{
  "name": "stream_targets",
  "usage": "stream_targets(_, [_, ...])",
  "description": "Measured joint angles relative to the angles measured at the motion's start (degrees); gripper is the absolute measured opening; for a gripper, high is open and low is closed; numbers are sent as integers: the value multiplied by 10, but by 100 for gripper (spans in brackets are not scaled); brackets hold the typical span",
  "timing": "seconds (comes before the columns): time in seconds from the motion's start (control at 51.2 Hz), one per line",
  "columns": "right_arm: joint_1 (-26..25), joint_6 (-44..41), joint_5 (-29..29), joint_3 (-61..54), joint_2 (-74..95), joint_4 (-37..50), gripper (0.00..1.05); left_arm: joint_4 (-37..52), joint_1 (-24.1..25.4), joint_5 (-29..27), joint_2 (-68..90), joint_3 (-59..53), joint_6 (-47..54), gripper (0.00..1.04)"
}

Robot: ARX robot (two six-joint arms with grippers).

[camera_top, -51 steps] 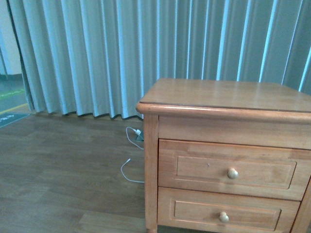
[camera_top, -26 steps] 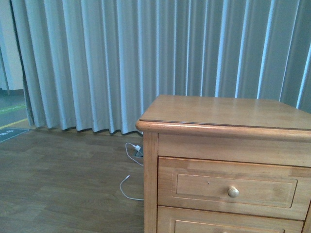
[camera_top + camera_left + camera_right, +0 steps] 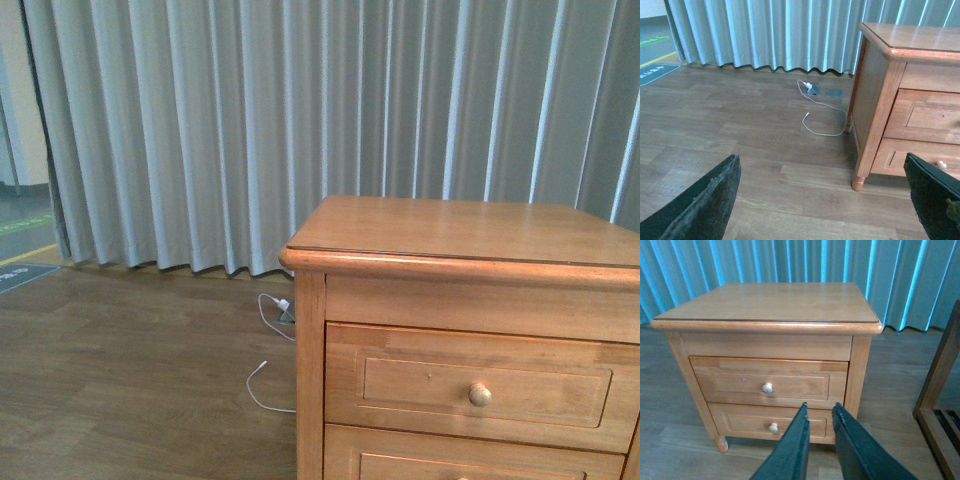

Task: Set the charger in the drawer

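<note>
you are looking at a task that is barely starting: the drawer [image 3: 769, 385] is sitting closed, the charger is showing on the floor, the left tool [image 3: 825, 200] is hanging wide open, and the right tool [image 3: 818, 440] is nearly closed on nothing.

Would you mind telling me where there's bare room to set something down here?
The nightstand top is bare edge to edge. The floor between the curtain and nightstand is open, except where the white cable trails beside the nightstand's side.
</note>
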Motion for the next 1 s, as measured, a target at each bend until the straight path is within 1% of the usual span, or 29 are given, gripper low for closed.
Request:
stream_targets(0.078, [19, -2, 17, -13, -16, 0, 2, 0, 0, 0, 0, 0, 0, 99])
stream_targets(0.098, [23, -4, 20, -16, -20, 0, 1, 0, 0, 0, 0, 0, 0, 99])
stream_targets(0.176, [39, -4, 37, -28, -33, 0, 2, 0, 0, 0, 0, 0, 0, 99])
stream_targets(0.195, [50, -4, 52, -30, -37, -1, 2, 0, 0, 0, 0, 0, 0, 99])
stream_targets(0.215, [69, -4, 83, -35, -42, -2, 2, 0, 0, 0, 0, 0, 0, 99])
stream_targets(0.235, [88, -4, 100, -39, -47, -2, 2, 0, 0, 0, 0, 0, 0, 99])
stream_targets(0.254, [103, -4, 105, -42, -51, -2, 2, 0, 0, 0, 0, 0, 0, 99])
stream_targets(0.293, [113, -4, 105, -48, -60, -6, 2, 0, 0, 0, 0, 0, 0, 99])
stream_targets(0.352, [116, -4, 108, -49, -97, -54, 2, 0, 0, 0, 0, 0, 0, 99])
stream_targets(0.411, [116, -4, 108, -58, -127, -72, 2, 0, 0, -1, 0, 0, 0, 99])
stream_targets(0.997, [116, -4, 110, -98, -174, -70, 2, 0, 0, 0, 0, 0, 0, 99])
